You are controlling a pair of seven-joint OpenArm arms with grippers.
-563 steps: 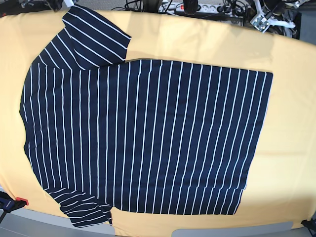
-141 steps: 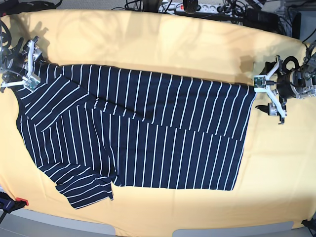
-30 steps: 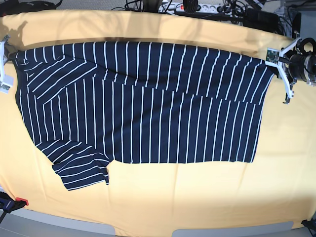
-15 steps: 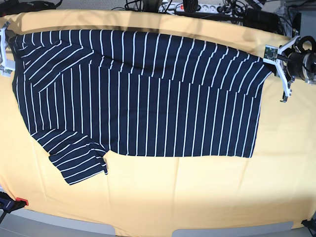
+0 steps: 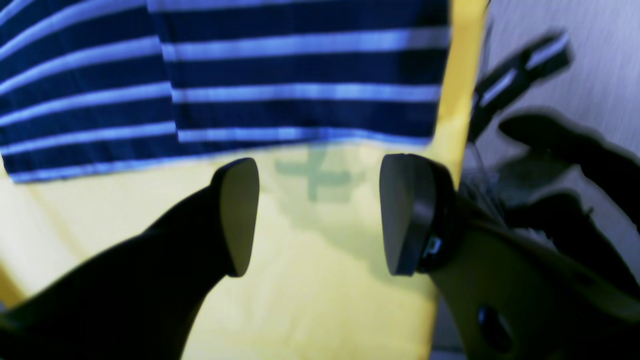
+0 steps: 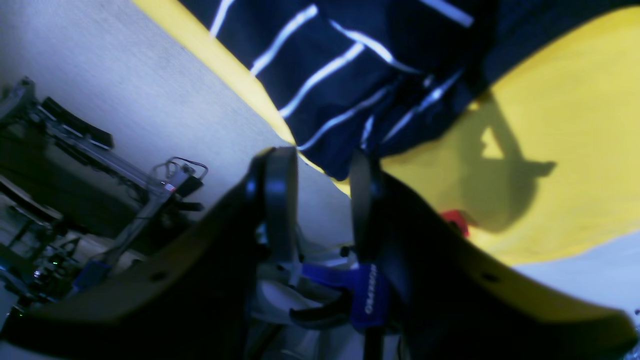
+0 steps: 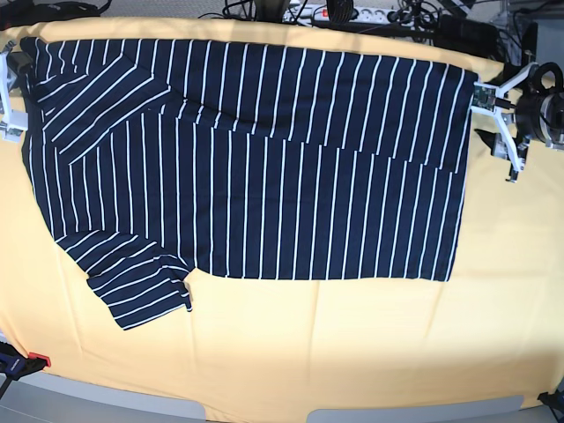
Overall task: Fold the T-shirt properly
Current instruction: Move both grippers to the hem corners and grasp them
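The dark navy T-shirt (image 7: 247, 167) with thin white stripes lies partly folded on the yellow cloth (image 7: 352, 352), its far edge near the table's far edge and one sleeve at the lower left. My left gripper (image 7: 493, 128) is at the shirt's right far corner. In the left wrist view it (image 5: 320, 215) is wide open and empty, with the shirt's hem (image 5: 300, 65) just beyond the fingertips. My right gripper (image 7: 11, 97) is at the shirt's left far corner. In the right wrist view it (image 6: 322, 165) shows a narrow gap, with the bunched shirt corner (image 6: 375, 65) at its tips.
A power strip and cables (image 7: 352, 13) run behind the table's far edge. A red clamp (image 7: 40, 359) sits at the near left corner. The table's grey front rim (image 7: 132, 405) shows below the yellow cloth. Floor and equipment lie off both sides.
The shirt has been drawn toward the far edge and flattened over the last second. Both grippers moved with its far corners, and the left gripper now stands open off the hem.
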